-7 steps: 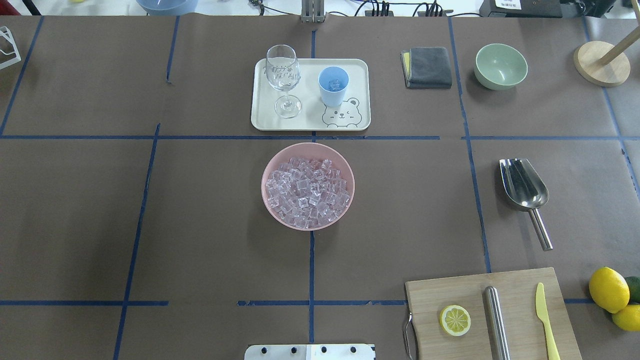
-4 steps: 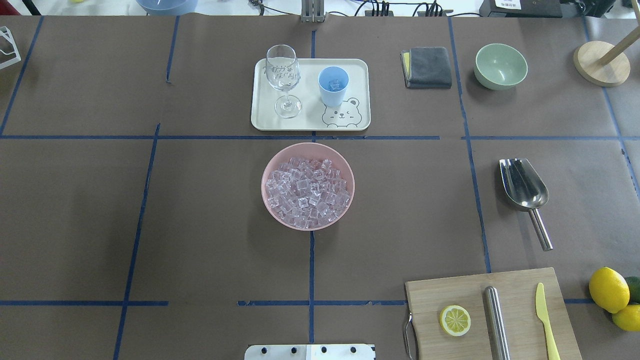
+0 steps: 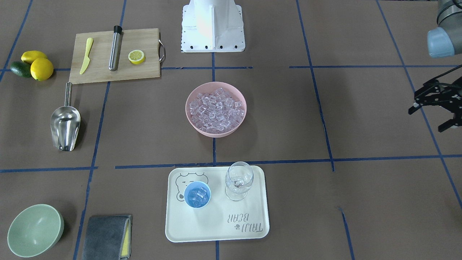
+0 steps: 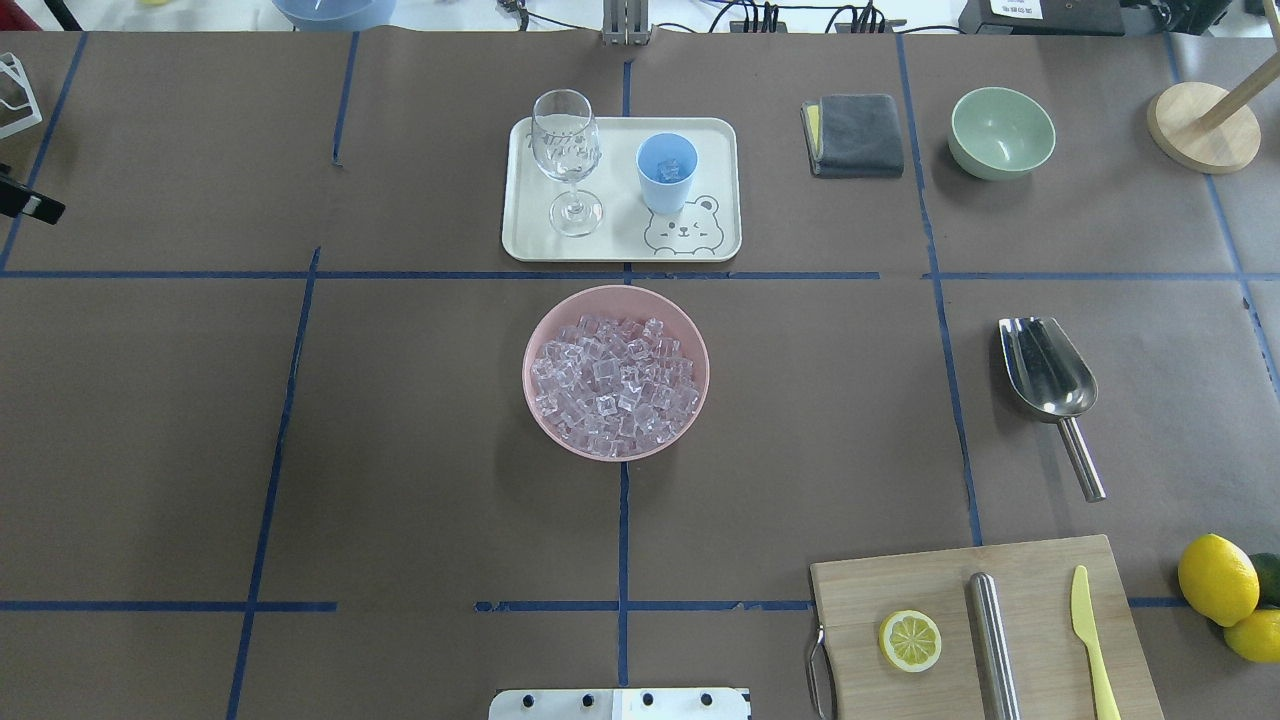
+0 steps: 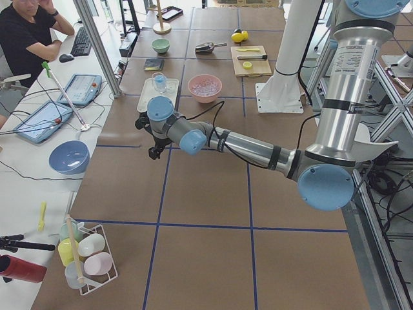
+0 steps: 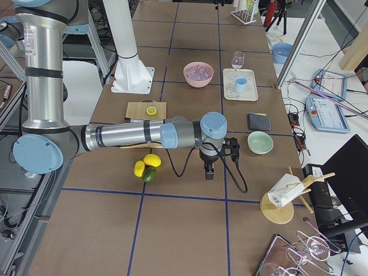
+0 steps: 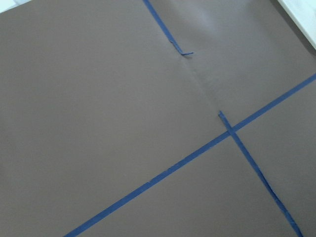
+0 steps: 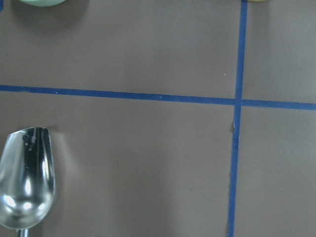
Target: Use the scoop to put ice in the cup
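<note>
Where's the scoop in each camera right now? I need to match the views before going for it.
Exterior front-facing: scoop at left, mid-height.
Overhead exterior: scoop at right, mid-height.
Exterior left: scoop, tiny, top centre.
Exterior right: not visible, probably behind the near arm.
Left wrist-mounted: not in it.
Right wrist-mounted: scoop, lower left corner.
Shared landmark: the wooden cutting board, just past the handle's end.
</note>
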{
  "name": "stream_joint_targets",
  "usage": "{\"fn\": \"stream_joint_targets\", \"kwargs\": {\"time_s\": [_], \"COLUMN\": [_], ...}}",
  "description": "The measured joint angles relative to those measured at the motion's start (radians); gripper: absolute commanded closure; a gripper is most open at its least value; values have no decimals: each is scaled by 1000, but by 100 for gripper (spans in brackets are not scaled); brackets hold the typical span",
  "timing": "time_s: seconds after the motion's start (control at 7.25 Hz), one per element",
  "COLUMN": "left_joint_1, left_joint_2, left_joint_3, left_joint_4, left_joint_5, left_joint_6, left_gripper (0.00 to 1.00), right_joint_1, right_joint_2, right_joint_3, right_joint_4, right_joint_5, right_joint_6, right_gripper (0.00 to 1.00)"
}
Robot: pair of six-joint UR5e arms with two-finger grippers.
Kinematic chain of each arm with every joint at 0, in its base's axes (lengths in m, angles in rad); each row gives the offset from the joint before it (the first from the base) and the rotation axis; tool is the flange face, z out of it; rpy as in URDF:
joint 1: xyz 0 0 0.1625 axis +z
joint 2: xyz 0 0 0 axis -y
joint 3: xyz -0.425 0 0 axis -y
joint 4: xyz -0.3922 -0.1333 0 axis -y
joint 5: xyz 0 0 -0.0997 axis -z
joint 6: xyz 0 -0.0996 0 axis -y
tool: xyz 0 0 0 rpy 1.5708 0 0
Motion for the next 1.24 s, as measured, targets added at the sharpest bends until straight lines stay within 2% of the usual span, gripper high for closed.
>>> {"fn": "stream_joint_targets", "kwargs": {"time_s": [0.28, 0.55, 0.69, 0.97, 1.24], "left_joint_1": [95, 146, 160, 174, 192], "left_joint_2": [-46, -69, -74, -86, -99], "left_joint_3": [-12, -18, -19, -14, -6], "left_joint_4": [-4, -34, -44, -50, -51], "left_joint_5": [0, 3, 4, 5, 5], "left_joint_6": [2, 7, 6, 4, 2], "left_gripper": [0, 0, 0, 0, 0], "right_joint_1": [-94, -187, -234, -413, -585], "right_joint_2": [-37, -61, -88, -145, -169], "right_joint_3": [122, 182, 196, 203, 188], "right_joint_4": [23, 47, 100, 272, 355], "right_joint_5": [-6, -21, -42, -164, -276], "right_joint_6": [216, 316, 382, 594, 725], "right_gripper": [0, 0, 0, 0, 0]}}
